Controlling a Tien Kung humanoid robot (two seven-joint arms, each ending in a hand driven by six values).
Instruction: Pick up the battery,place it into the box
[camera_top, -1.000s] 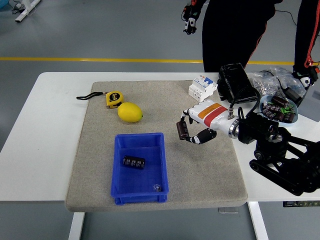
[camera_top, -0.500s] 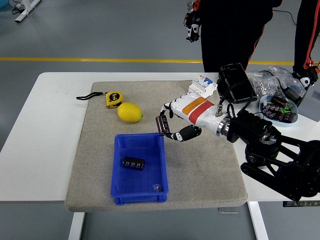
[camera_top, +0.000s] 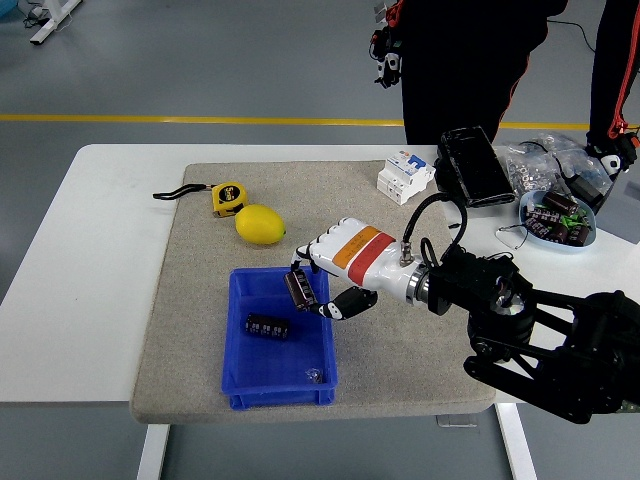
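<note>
My right hand (camera_top: 312, 285) reaches in from the right, fingers curled around a dark cylindrical battery (camera_top: 299, 288), holding it over the right part of the blue box (camera_top: 243, 388). A second dark battery (camera_top: 268, 326) lies inside the box near its middle. A small metal piece (camera_top: 313, 376) sits in the box's near right corner. My left arm is out of sight.
A lemon (camera_top: 260, 224) and yellow tape measure (camera_top: 228, 198) lie behind the box on the grey mat (camera_top: 400, 350). A white breaker (camera_top: 404, 176), black case (camera_top: 474, 166) and a bowl of batteries (camera_top: 558, 219) stand at the right. A person stands at the far side.
My right hand has carried the battery leftward and toward the near edge, from the middle of the mat to above the box's right part.
</note>
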